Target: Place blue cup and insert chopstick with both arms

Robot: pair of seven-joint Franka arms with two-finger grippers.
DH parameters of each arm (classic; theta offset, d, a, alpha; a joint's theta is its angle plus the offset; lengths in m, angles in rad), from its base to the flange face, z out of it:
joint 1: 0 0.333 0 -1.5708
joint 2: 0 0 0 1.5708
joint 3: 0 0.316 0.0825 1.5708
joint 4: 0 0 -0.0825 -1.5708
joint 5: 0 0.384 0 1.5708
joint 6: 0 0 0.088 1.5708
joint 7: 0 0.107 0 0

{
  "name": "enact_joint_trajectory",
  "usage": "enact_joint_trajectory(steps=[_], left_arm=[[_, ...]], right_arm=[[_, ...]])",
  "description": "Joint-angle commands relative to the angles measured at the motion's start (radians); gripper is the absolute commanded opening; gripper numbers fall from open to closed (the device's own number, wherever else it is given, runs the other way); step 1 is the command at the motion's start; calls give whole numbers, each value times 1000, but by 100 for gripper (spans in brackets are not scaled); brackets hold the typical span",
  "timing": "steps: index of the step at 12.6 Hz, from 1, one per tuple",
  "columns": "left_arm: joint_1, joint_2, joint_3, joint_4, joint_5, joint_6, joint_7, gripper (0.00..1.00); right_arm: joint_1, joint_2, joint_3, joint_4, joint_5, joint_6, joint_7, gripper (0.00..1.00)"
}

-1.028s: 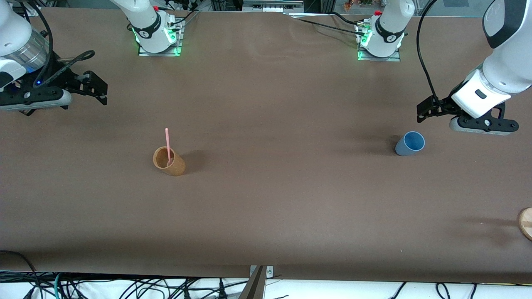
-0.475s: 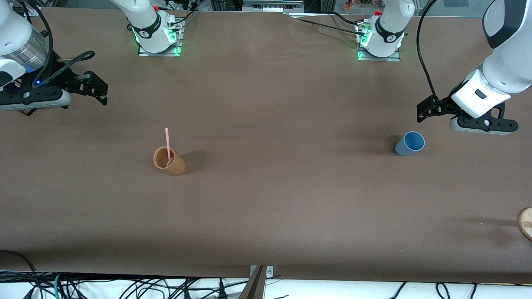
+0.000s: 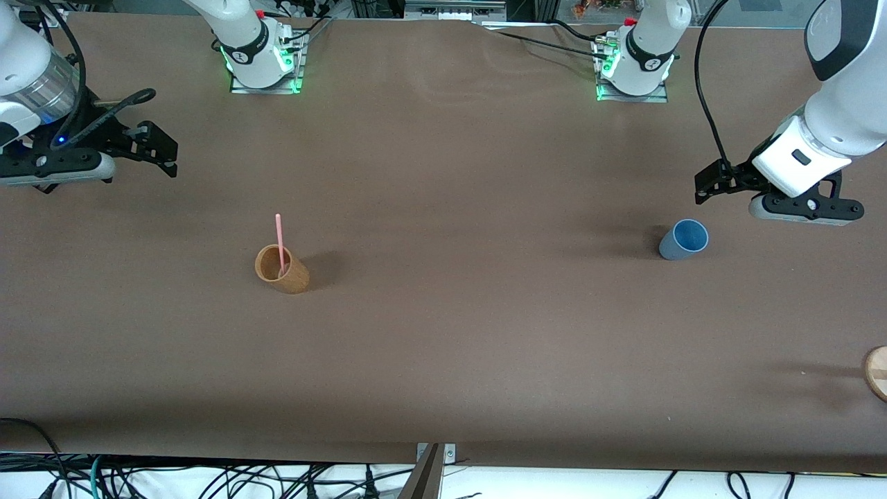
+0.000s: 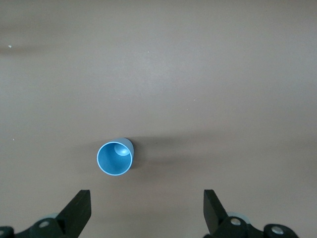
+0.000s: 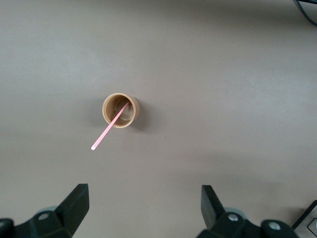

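The blue cup (image 3: 684, 240) stands upright on the table toward the left arm's end; it also shows in the left wrist view (image 4: 115, 158). My left gripper (image 3: 704, 187) (image 4: 147, 210) is open and empty, up over bare table beside the cup. The pink chopstick (image 3: 279, 241) (image 5: 107, 132) leans inside a tan-brown cup (image 3: 283, 270) (image 5: 120, 110) toward the right arm's end. My right gripper (image 3: 166, 149) (image 5: 143, 208) is open and empty, up over bare table at the right arm's end, apart from the tan cup.
A round wooden piece (image 3: 877, 371) lies at the table's edge at the left arm's end, nearer the front camera than the blue cup. Brown table (image 3: 471, 208) stretches between the two cups. Cables hang below the front edge.
My right gripper has not moved. The left arm, both cups and the chopstick have not moved.
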Motion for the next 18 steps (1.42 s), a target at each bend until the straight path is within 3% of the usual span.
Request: enact_joint_trajectory(steps=[1,3,10,15,18], left_arm=[[-7,14,3,30,24,-21,-9,100],[-7,14,3,30,24,-21,-9,100],[-7,12,0,32,24,-27,-9,100],[-19,14,-7,32,26,-37,-13,100],[-22,15,-19,61,30,-57,-15,100]], right_arm=[[1,22,8,23,4,-15,15,100],[-5,25,8,9,7,-20,8,100],[41,284,12,13,63,79,22,100],[67,396,13,7,137,173,150,99],[67,444,13,6,174,202,202,91]])
